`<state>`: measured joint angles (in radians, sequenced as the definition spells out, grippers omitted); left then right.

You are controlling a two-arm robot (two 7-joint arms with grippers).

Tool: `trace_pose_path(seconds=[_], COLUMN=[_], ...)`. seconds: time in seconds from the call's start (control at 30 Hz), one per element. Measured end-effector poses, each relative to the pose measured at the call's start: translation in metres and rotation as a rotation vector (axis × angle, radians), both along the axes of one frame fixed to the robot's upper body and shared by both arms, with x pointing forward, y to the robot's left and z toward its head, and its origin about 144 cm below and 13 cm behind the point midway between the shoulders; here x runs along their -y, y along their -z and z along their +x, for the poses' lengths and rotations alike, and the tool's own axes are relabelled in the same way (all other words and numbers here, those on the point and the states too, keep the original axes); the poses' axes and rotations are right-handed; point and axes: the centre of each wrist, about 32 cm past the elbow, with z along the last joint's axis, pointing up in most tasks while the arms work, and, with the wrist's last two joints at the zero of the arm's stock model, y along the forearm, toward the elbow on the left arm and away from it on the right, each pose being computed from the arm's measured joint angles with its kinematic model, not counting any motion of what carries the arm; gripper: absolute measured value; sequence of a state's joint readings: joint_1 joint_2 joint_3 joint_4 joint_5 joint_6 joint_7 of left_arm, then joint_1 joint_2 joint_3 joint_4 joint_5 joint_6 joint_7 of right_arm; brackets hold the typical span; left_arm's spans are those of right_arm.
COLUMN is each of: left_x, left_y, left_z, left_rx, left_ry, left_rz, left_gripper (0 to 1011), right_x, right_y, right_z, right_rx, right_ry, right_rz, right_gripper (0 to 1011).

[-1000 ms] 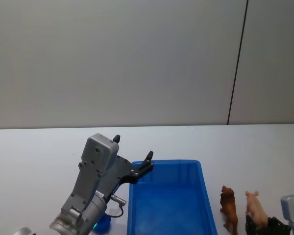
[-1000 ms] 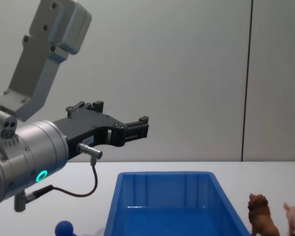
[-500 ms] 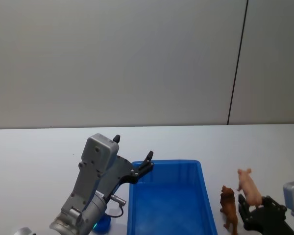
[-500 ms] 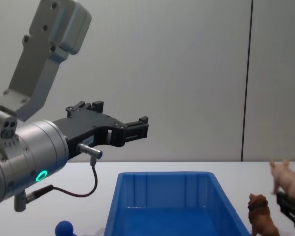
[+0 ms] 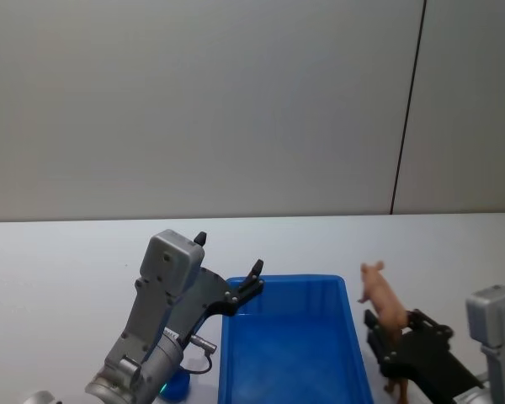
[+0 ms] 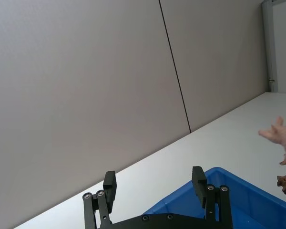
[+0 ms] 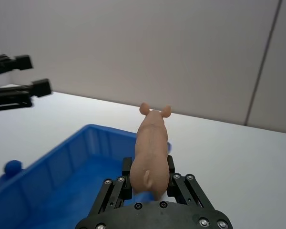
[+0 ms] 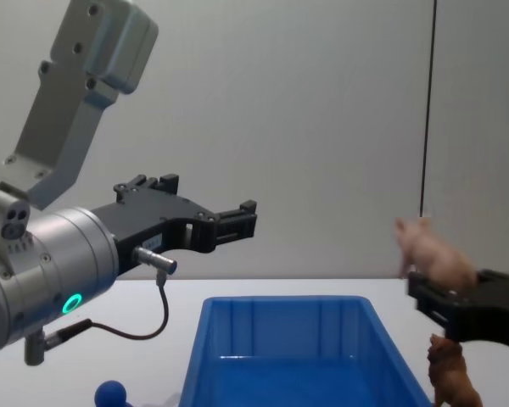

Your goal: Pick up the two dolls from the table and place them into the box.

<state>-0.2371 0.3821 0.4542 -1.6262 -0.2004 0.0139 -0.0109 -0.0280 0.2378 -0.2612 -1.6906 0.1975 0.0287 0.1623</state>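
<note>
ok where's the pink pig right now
In the head view the pink pig is up in the right gripper, just right of the blue box and above the brown lion.

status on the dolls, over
Right gripper shut on pink pig, raised by the box right rim. Left gripper open, hovering at box far left corner. Lion on table, right of box.

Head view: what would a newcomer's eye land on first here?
The pale pink pig, held aloft by the right gripper near the right rim of the blue box. Next, the left gripper, open above the box's far left corner, and the brown lion standing below the pig.
</note>
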Motion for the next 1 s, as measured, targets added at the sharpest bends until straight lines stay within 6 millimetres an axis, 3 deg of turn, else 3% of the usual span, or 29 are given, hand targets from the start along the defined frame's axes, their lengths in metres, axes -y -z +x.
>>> trace_pose_path(seconds=[0.23,0.73,1.0], left_x=[0.0,0.0,0.0], left_y=[0.0,0.0,0.0], left_z=[0.0,0.0,0.0], left_rx=[0.0,0.0,0.0], left_ry=[0.0,0.0,0.0], left_rz=[0.0,0.0,0.0], left_gripper=[1001,1001,1001], right_x=[-0.015,-0.031,-0.03], right_y=[-0.004,0.0,0.0], right_z=[0.006,0.015,0.013], right_rx=[-0.01,-0.069,-0.07], right_ry=[-0.093,-0.13,-0.06], right_rz=[0.022,0.022,0.008], right_gripper=[374,872,1001])
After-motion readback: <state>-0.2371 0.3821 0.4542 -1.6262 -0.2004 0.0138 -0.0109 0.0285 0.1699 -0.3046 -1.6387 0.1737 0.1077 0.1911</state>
